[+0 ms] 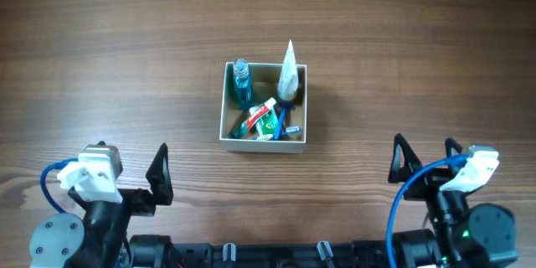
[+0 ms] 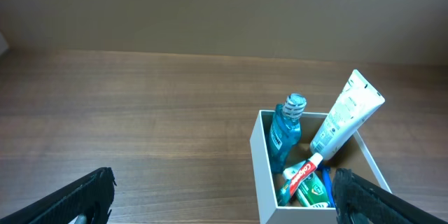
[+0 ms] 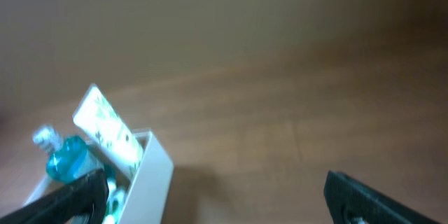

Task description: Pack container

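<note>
Left tool (image 2: 221, 185), right tool (image 3: 218, 185) spread; one container (image 1: 264, 141)

Note that the table (image 1: 126, 67) shows brown wood grain with a smooth, low-sheen finish, and that the container (image 2: 262, 175) is matt cardboard, white on its outer walls and raw tan inside. The blue bottle (image 1: 242, 84) is glossy translucent plastic, the white tube (image 1: 289, 71) is smooth printed plastic, and the toothpaste tube (image 1: 261, 119) has a shiny printed skin. You will find that the fingers (image 2: 77, 199) of the left gripper (image 2: 222, 182) and the right gripper (image 3: 217, 178) look like matt black plastic.
</note>
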{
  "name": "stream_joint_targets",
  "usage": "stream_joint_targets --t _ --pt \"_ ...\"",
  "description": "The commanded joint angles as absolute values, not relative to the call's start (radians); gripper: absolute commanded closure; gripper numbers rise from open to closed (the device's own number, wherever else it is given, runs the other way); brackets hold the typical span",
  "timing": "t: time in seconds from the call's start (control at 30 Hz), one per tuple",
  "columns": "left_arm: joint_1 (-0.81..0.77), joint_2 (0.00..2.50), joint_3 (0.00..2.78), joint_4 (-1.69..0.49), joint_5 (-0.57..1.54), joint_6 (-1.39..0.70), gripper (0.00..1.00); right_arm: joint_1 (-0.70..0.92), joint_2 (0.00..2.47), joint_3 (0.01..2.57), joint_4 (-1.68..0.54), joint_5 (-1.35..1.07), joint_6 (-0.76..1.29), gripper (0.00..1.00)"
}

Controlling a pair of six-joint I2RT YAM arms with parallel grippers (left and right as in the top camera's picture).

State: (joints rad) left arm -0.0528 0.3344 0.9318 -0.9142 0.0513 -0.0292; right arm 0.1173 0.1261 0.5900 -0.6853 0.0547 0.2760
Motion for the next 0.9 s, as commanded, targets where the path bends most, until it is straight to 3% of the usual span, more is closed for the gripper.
stream_joint_targets --t 0.0,0.23,0.37,0.87 --pt "-0.048 0.329 0.925 -0.911 0.074 -0.042 0.0 0.12 0.004 0.39 -0.47 0.063 0.288 0.0" --pt "-0.048 0.329 0.925 -0.911 0.074 -0.042 0.0 0.109 0.004 0.112 0.052 0.051 0.094 0.0" --pt "-0.048 0.329 0.925 -0.911 0.074 -0.042 0.0 0.109 0.003 0.053 -0.004 0.026 -0.027 0.0" --pt "-0.048 0.329 0.925 -0.911 0.074 -0.042 0.0 0.109 0.004 0.033 -0.052 0.018 0.003 0.0"
